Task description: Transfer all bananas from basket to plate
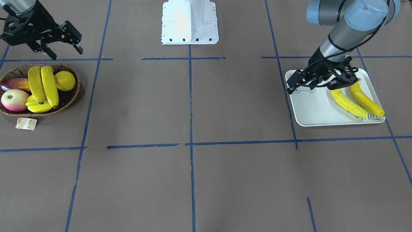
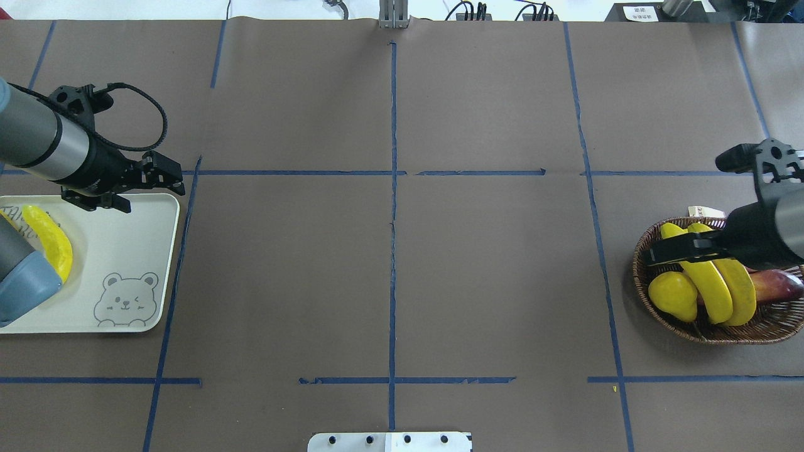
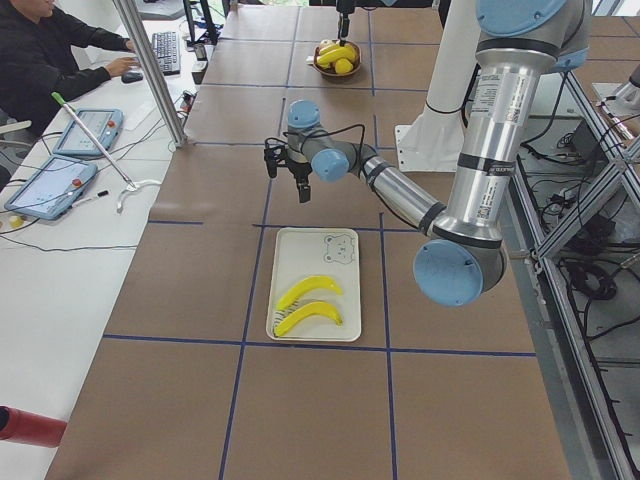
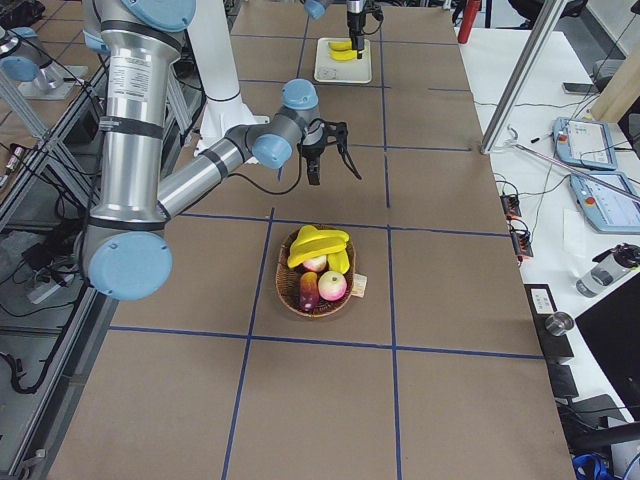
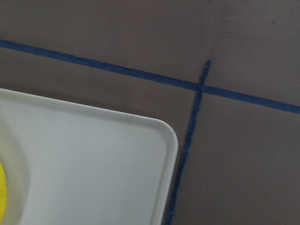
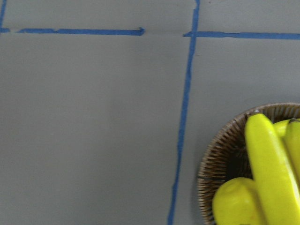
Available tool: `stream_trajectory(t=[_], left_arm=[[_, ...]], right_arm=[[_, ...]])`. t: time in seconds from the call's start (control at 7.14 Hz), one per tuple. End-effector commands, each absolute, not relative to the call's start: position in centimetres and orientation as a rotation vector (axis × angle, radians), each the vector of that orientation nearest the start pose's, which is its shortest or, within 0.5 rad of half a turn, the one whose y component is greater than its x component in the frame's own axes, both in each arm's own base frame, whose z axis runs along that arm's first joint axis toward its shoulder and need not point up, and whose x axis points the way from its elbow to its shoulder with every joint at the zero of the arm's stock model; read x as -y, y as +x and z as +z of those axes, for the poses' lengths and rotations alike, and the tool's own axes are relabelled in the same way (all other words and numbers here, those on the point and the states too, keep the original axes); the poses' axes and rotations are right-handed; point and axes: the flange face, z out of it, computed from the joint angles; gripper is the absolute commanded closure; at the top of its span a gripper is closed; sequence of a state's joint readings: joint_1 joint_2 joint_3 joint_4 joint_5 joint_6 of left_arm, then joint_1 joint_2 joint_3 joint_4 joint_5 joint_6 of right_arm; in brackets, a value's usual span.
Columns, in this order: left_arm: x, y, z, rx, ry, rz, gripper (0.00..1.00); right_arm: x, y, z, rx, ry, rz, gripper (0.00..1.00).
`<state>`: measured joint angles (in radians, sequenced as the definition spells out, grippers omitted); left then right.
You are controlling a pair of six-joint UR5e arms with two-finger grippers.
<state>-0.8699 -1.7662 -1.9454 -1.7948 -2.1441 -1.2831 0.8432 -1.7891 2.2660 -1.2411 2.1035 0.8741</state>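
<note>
Overhead exterior, woven oval basket (image 2: pixel 708 335), curved bananas (image 2: pixel 713 287)

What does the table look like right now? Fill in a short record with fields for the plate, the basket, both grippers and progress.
Plate: pale rectangular tray with bear drawing, holding two glossy yellow bananas side by side.
Basket: oval dark-brown wicker basket, two yellow bananas visible on top of other fruit.
Left gripper: open, empty, raised near the tray.
Right gripper: open, empty, raised near the basket.
Progress: unfinished, bananas remain in the basket.
</note>
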Motion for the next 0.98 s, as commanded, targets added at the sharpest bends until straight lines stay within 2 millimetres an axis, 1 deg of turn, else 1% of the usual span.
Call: stream_trajectory(t=[0.0, 0.14, 0.28, 0.42, 0.56, 0.7, 0.84], left_arm=[[46.2, 30.4, 33.9, -0.967, -0.049, -0.321, 0.0], [46.2, 31.3, 33.1, -0.976, -0.054, -0.324, 0.0], [45.9, 32.0, 32.7, -0.98, -0.06, -0.325, 0.0], [45.8, 32.2, 32.5, -0.982, -0.063, -0.327, 0.0], [45.8, 32.2, 32.4, -0.984, -0.062, -0.327, 0.0], [45.9, 32.4, 32.7, -0.978, -0.067, -0.328, 0.0], [45.8, 32.9, 32.7, -0.977, -0.071, -0.322, 0.0]], right_arm=[[35.4, -14.2, 45.2, 0.786, 0.27, -0.247, 0.0], [36.1, -12.9, 47.5, 0.745, 0.287, -0.302, 0.0], [36.3, -12.3, 49.2, 0.72, 0.283, -0.333, 0.0], [36.7, -12.7, 50.0, 0.715, 0.266, -0.326, 0.01], [36.9, -12.9, 51.4, 0.706, 0.244, -0.322, 0.04], [36.9, -13.0, 52.1, 0.703, 0.227, -0.318, 0.09], [36.7, -13.5, 53.4, 0.726, 0.183, -0.329, 0.13]])
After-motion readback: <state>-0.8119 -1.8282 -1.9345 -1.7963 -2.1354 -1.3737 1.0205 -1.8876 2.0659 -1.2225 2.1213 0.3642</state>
